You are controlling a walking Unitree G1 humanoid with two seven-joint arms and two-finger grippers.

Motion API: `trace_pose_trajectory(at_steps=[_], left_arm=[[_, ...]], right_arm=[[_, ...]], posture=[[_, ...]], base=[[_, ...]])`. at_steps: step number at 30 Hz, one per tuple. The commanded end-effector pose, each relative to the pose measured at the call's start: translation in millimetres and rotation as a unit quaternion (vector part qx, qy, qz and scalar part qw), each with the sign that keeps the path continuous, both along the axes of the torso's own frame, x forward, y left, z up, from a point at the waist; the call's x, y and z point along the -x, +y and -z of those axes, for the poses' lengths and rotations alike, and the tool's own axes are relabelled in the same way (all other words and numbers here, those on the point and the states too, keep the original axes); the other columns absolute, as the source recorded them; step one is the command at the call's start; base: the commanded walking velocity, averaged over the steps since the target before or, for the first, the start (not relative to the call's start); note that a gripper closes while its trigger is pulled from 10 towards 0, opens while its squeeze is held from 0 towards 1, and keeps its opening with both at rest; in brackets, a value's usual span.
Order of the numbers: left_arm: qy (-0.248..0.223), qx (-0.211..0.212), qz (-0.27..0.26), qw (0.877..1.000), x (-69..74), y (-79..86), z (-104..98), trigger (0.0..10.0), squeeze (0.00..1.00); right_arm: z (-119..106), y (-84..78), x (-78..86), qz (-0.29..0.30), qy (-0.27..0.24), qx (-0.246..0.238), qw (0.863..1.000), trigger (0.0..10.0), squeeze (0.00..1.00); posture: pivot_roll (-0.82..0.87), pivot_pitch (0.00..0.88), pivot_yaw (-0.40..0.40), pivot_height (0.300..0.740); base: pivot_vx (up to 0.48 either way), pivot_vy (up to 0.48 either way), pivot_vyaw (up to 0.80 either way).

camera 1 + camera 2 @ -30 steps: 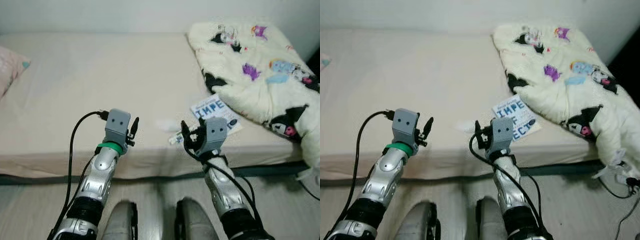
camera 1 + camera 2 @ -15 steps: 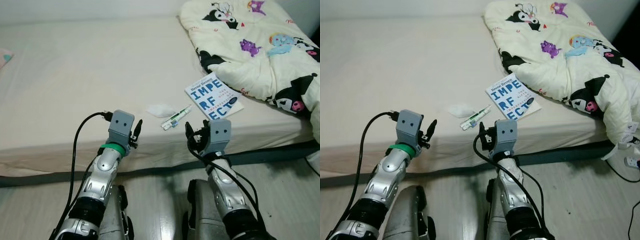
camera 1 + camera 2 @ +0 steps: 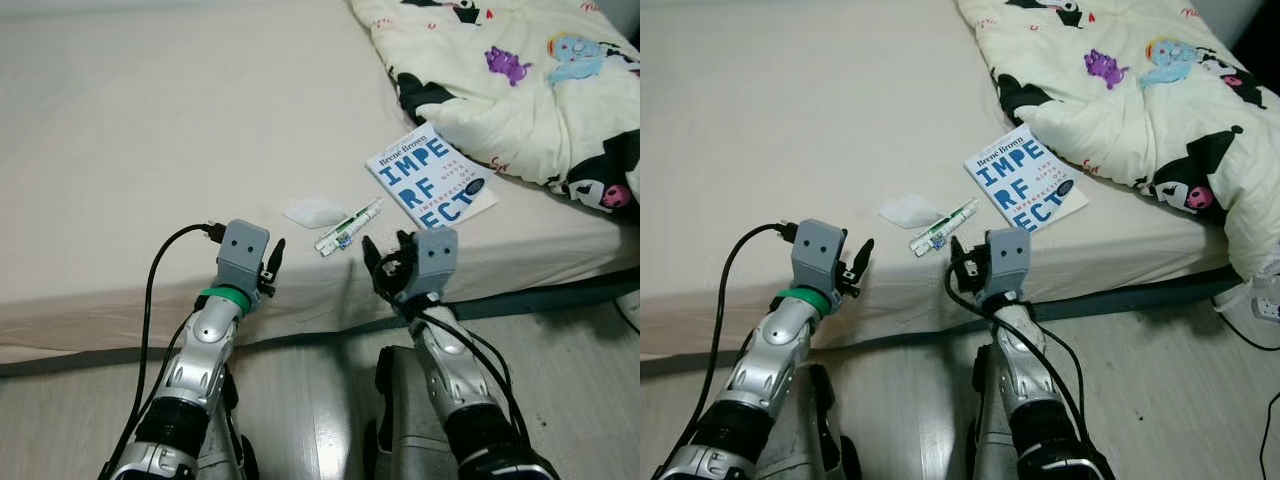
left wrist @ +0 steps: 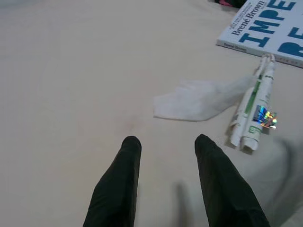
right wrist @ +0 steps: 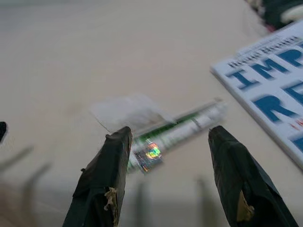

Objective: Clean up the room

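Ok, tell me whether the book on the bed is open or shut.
Shut. The book lies flat on the bed with its front cover up, the big blue title letters showing, beside the tube and the blanket's edge.

A home bedroom — bare beige mattress [image 3: 150, 130], cartoon-print comforter [image 3: 520, 90], pale floorboards [image 3: 320, 400].

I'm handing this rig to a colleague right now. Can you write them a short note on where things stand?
Left hand: open, empty, held above the near edge of the bed.
Right hand: open, empty, pointed at the tube.
On the bed: a crumpled tissue touching the tube, with a book to their right, next to a cartoon-print blanket.
Done: nothing picked up yet.
Left: likely grasp the tube and the tissue, then deal with the book and blanket.
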State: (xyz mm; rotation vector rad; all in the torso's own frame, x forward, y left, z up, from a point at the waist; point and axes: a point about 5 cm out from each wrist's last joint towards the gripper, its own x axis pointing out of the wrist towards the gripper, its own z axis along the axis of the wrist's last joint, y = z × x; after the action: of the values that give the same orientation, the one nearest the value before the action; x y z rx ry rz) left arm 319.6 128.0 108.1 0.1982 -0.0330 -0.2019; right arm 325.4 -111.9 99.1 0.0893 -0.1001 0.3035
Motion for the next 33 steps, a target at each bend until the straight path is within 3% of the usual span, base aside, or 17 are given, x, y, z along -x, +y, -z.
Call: trace_pose_trajectory(at_steps=[1,6,7,9,10,13,16,20,21,22,28,29,33], left_arm=[[0.008,-0.006,-0.005,1.0,3.7,4.1,3.6,10.0,0.0],[-0.011,-0.013,0.004,1.0,5.7,3.5,-8.1,10.0,0.0],[-0.017,-0.014,0.009,1.0,7.1,2.2,-12.6,10.0,0.0],[-0.017,-0.014,0.009,1.0,7.1,2.2,-12.6,10.0,0.0],[-0.024,-0.015,0.014,0.999,8.9,0.5,-17.8,10.0,0.0],[-0.029,-0.015,0.017,0.999,11.7,-0.3,-21.4,10.0,0.0],[-0.037,-0.016,0.02,0.999,19.0,1.3,-30.2,10.0,0.0],[-0.038,-0.017,0.019,0.999,20.8,2.0,-32.0,10.0,0.0],[-0.038,-0.018,0.019,0.999,21.9,2.6,-33.5,10.0,0.0],[-0.039,-0.018,0.018,0.999,23.2,3.1,-35.0,10.0,0.0],[-0.04,-0.019,0.017,0.999,26.6,4.1,-39.1,10.0,0.0],[-0.036,-0.02,0.017,0.999,30.8,5.1,-42.3,10.0,0.0],[-0.033,-0.021,0.016,0.999,33.3,5.7,-43.4,10.0,0.0]], right_arm=[[5.6,1.9,-0.3,-0.006,0.019,-0.01,1.0,10.0,0.0],[2.0,-0.7,-14.6,0.018,0.044,-0.044,0.998,10.0,0.0],[3.2,-2.6,-19.5,0.03,0.062,-0.057,0.996,10.0,0.5],[3.2,-2.6,-19.5,0.03,0.062,-0.057,0.996,10.0,0.5],[5.6,-5.1,-24.7,0.042,0.088,-0.074,0.993,10.0,1.0],[7.3,-6.3,-27.4,0.047,0.105,-0.088,0.989,10.0,1.0],[3.8,-9.1,-37.3,0.057,0.142,-0.149,0.977,10.0,1.0],[1.8,-8.7,-39.9,0.053,0.15,-0.162,0.974,10.0,1.0],[-0.3,-8.0,-42.2,0.049,0.154,-0.173,0.971,10.0,0.84],[-2.9,-6.8,-44.0,0.042,0.154,-0.185,0.97,10.0,0.0],[-7.8,-4.1,-47.4,0.026,0.155,-0.214,0.964,10.0,0.0],[-8.4,-1.4,-49.7,0.016,0.17,-0.233,0.957,10.0,0.0],[-8.5,0.0,-50.8,0.015,0.18,-0.249,0.951,10.0,0.0]], posture=[[0.03,0.118,0.037,0.535],[0.07,0.152,0.038,0.535],[0.08,0.161,0.038,0.535],[0.08,0.161,0.038,0.535],[0.09,0.175,0.039,0.535],[0.1,0.187,0.038,0.535],[0.12,0.221,0.037,0.535],[0.13,0.234,0.037,0.535],[0.13,0.242,0.037,0.535],[0.15,0.256,0.041,0.535],[0.16,0.272,0.046,0.535],[0.17,0.292,0.047,0.535],[0.17,0.302,0.047,0.535]], base=[[0.0,0.0,0.0],[0.0,0.0,0.0],[0.0,0.0,0.0],[0.0,0.0,0.0],[0.0,0.0,0.0],[0.0,0.0,0.0],[0.0,0.0,0.0],[0.0,0.0,0.0],[0.0,0.0,0.0],[0.0,0.0,0.0],[0.0,0.0,0.0],[0.0,0.0,0.0],[0.0,0.0,0.0]])
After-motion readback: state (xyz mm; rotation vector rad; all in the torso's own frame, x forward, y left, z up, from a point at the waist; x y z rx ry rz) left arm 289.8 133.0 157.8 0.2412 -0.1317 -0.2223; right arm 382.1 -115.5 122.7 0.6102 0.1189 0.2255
